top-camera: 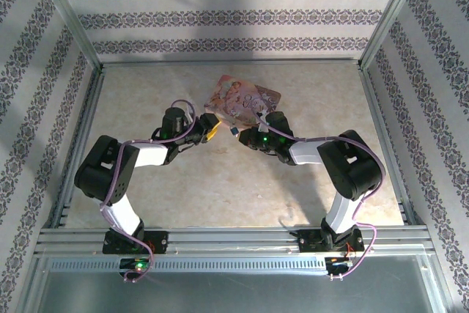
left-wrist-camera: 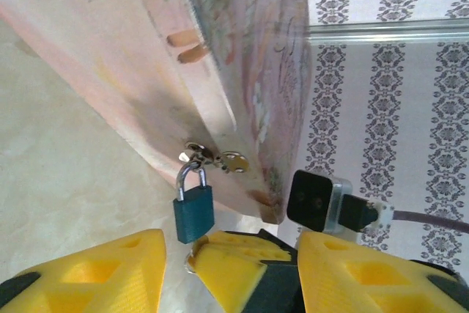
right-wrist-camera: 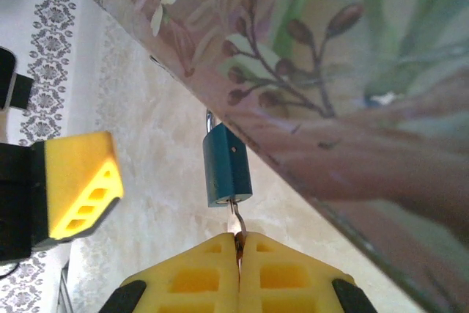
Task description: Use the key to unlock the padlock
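The padlock (right-wrist-camera: pixel 227 166), a small teal body with a silver shackle, hangs from a hasp (left-wrist-camera: pixel 212 157) on the edge of the pink floral box (top-camera: pixel 242 100). The thin key (right-wrist-camera: pixel 236 214) has its blade in the padlock's bottom end. My right gripper (right-wrist-camera: pixel 239 238) is shut on the key's head just below the lock. In the left wrist view the padlock (left-wrist-camera: pixel 193 214) hangs just beyond my left gripper (left-wrist-camera: pixel 231 243), which is open. Its yellow fingers (left-wrist-camera: pixel 102 273) stand on either side of the right gripper's fingers (left-wrist-camera: pixel 227 273).
The pink box sits at an angle on the beige tabletop (top-camera: pixel 220 188) at the middle back. Both arms meet at its near edge, the left gripper (top-camera: pixel 212 128) and right gripper (top-camera: pixel 245 135) close together. Patterned walls and metal rails (top-camera: pixel 227 236) enclose the table.
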`<state>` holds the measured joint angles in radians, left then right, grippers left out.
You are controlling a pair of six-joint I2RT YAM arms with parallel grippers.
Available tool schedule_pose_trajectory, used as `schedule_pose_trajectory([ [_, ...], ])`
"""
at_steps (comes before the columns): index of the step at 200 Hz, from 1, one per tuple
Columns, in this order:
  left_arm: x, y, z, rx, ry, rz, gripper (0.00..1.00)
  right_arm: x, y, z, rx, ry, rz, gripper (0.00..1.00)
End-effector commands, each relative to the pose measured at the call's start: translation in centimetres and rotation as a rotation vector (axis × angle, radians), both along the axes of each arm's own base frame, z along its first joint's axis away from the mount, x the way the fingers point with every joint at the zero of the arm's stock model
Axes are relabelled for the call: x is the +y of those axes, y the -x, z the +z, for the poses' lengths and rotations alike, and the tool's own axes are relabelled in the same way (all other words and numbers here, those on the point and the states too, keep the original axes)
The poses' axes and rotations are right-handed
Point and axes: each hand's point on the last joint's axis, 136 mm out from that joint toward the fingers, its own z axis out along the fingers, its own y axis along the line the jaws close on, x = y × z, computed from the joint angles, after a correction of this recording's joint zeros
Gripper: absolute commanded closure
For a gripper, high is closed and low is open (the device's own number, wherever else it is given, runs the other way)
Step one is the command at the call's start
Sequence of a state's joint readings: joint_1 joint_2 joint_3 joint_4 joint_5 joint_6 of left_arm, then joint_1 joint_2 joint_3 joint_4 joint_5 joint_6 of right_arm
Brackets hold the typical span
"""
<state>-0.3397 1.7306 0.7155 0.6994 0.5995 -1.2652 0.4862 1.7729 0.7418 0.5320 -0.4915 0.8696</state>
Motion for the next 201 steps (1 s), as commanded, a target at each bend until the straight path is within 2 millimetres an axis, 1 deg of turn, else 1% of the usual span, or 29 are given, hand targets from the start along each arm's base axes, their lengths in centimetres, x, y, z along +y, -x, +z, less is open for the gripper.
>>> schedule_pose_trajectory([
  [1, -1.5, -0.2, 0.6, -0.025, 0.05, -0.031, 0.51, 0.7, -0.4, 2.7, -0.016, -0.063, 0.008, 1.0],
  [58, -3.8, -0.7, 0.1, -0.021, 0.094, -0.047, 0.52, 0.6, -0.5, 3.3, -0.011, -0.075, -0.004, 1.0],
  [99, -5.1, -1.1, -0.3, -0.015, 0.135, -0.051, 0.53, 0.5, -0.5, 3.3, -0.009, -0.078, -0.01, 1.0],
  [152, -5.4, -1.0, -1.7, 0.017, 0.133, -0.038, 0.57, 0.5, -0.6, 3.6, -0.009, -0.085, -0.012, 1.0],
  [201, -6.0, -1.6, -2.0, 0.021, 0.177, -0.028, 0.63, 0.6, -0.9, 3.9, -0.014, -0.092, -0.016, 1.0],
])
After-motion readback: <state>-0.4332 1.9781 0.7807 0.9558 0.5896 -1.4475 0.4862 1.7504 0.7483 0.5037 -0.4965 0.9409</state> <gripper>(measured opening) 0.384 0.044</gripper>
